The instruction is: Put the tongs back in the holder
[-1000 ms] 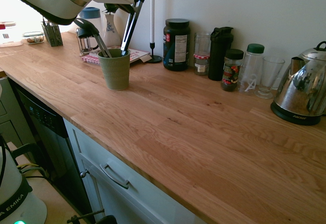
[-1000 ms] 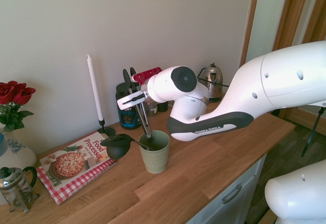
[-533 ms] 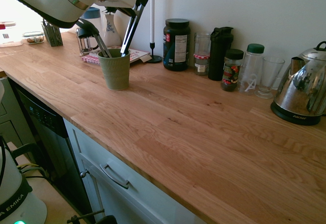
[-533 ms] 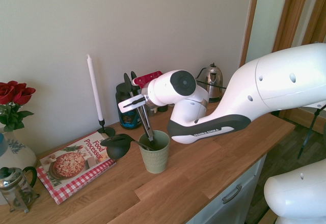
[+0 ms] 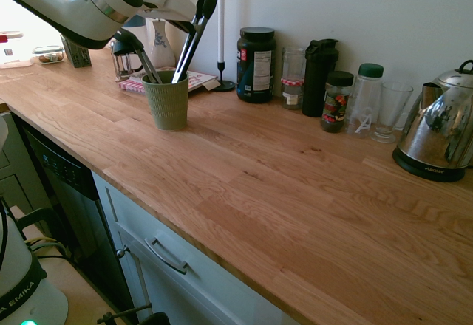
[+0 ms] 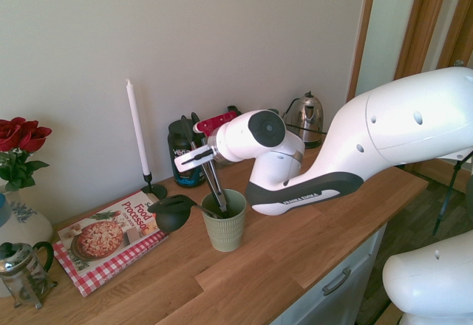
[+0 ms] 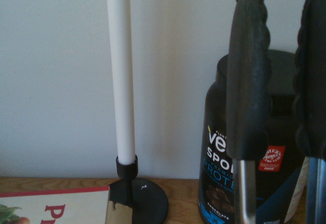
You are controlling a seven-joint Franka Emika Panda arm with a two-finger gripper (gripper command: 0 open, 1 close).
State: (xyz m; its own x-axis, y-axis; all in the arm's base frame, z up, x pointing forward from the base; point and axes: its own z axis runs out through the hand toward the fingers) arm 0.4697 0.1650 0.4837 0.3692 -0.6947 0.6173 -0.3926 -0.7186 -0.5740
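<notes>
The holder [image 5: 167, 102] [image 6: 225, 221], a sage-green ribbed cup, stands on the wooden counter about midway between its front edge and the wall. The tongs [image 5: 191, 35] [image 6: 209, 173] stand almost upright, black tips up, with their lower end inside the holder. My gripper [image 5: 180, 22] [image 6: 194, 158] is shut on the tongs' silver shafts a little above the cup's rim. A black ladle [image 5: 127, 41] [image 6: 171, 213] also leans in the holder, its scoop head hanging outside. The wrist view shows the tongs' two black tips [image 7: 248, 81] close up.
Behind the holder are a white candle [image 5: 220, 22] [image 7: 120, 71], a dark protein jar [image 5: 256, 64] [image 7: 254, 183] and a cookbook [image 6: 111, 235]. Bottles, a glass and a steel kettle [image 5: 440, 129] line the wall. A French press [image 6: 22, 273] stands at the counter's far end.
My gripper has sunk a little with the tongs, pushing their lower end deeper into the holder. The ladle and cup have stayed put.
</notes>
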